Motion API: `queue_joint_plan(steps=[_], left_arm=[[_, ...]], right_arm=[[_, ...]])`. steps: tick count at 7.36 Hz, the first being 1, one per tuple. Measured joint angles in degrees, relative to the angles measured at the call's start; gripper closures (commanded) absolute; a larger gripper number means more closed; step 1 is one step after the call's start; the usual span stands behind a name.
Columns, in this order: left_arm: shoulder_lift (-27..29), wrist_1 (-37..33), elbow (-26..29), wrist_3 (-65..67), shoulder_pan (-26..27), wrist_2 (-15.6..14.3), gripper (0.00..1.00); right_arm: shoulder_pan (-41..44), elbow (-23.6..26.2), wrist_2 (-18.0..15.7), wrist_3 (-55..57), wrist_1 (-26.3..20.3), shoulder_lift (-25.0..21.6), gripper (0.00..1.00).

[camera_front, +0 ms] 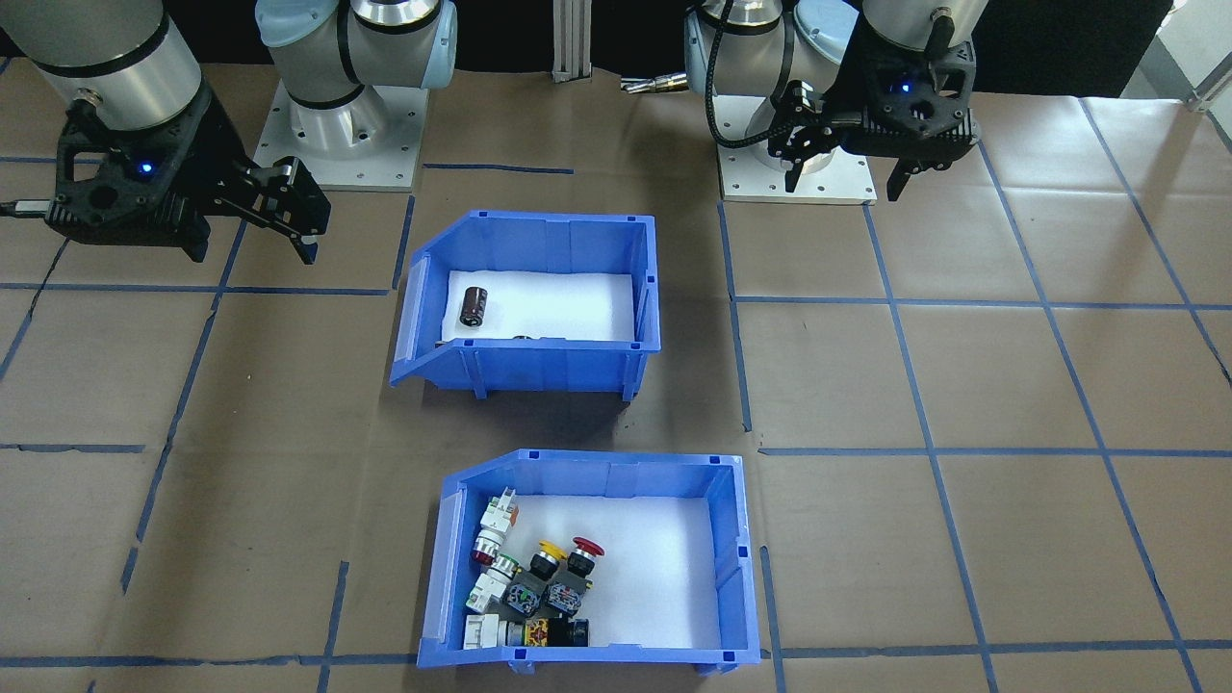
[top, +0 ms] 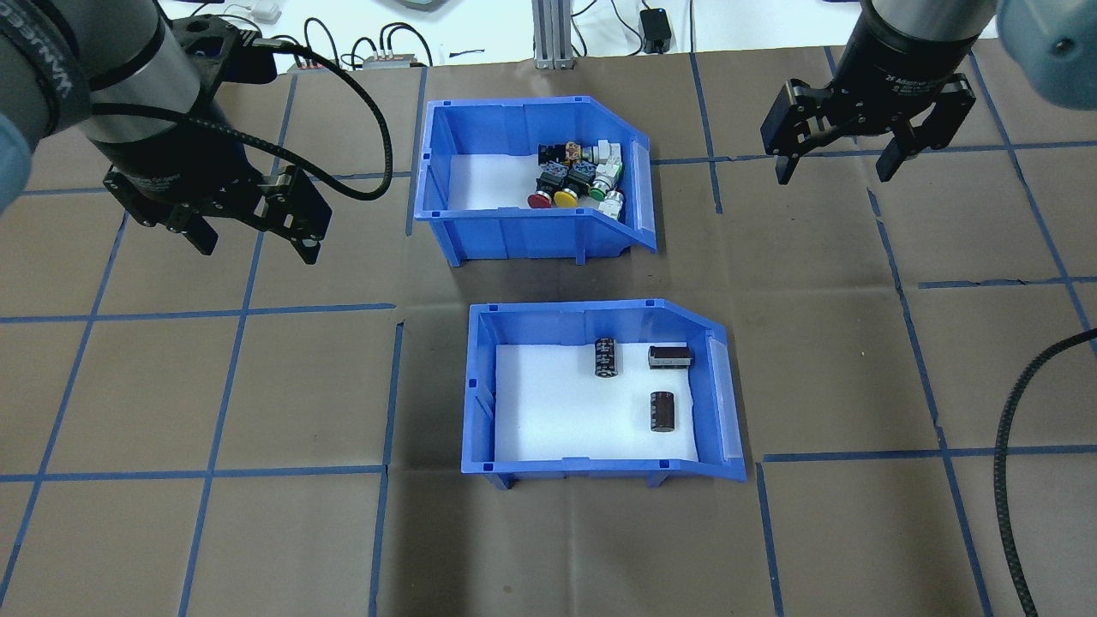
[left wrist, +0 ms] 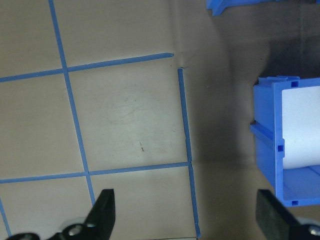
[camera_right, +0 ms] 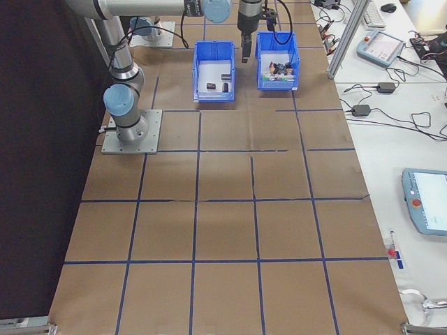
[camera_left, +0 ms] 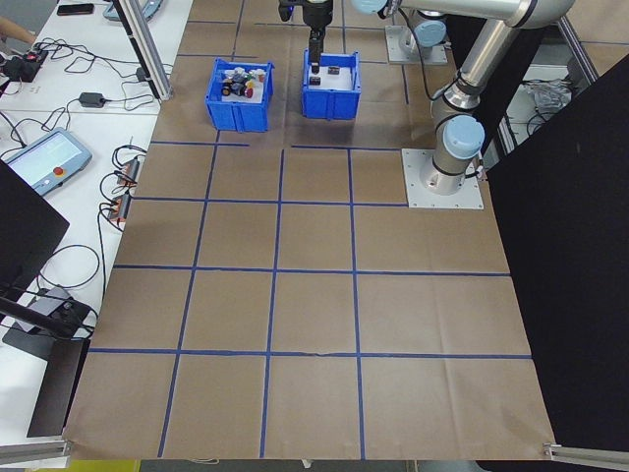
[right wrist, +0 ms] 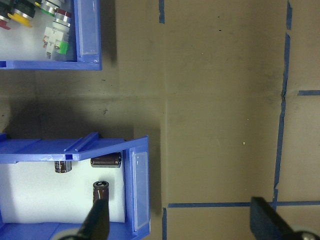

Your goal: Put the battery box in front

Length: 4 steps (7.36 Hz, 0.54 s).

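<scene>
The battery box [top: 480, 386] is a blue bin with a white foam floor, standing at mid-table on the side nearer the robot's base. Three dark cylindrical batteries [top: 662, 411] lie in it. It also shows in the front-facing view [camera_front: 539, 361], at the left wrist view's right edge [left wrist: 270, 145] and at the lower left of the right wrist view [right wrist: 75, 147]. My left gripper [top: 259, 250] hangs open above bare table, well left of both bins. My right gripper [top: 834, 176] hangs open to the right, level with the far bin. Neither touches anything.
A second blue bin [top: 523, 231] with colourful push-button switches [top: 574, 176] stands just beyond the battery box, on the operators' side [camera_front: 577, 659]. Brown paper with blue tape lines [top: 214, 313] covers the table. Cables and devices [camera_left: 44, 162] lie on the side benches.
</scene>
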State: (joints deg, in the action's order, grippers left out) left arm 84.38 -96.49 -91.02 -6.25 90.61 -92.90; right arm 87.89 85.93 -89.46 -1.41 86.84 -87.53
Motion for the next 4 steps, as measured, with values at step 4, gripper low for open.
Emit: queue_joint_plan(steps=[4], left_arm=[[-0.3,-1.1,-0.7,0.0,0.0,0.0,0.01]], right_arm=[[0.0,0.0,-0.1,0.0,0.0,-0.2,0.0]])
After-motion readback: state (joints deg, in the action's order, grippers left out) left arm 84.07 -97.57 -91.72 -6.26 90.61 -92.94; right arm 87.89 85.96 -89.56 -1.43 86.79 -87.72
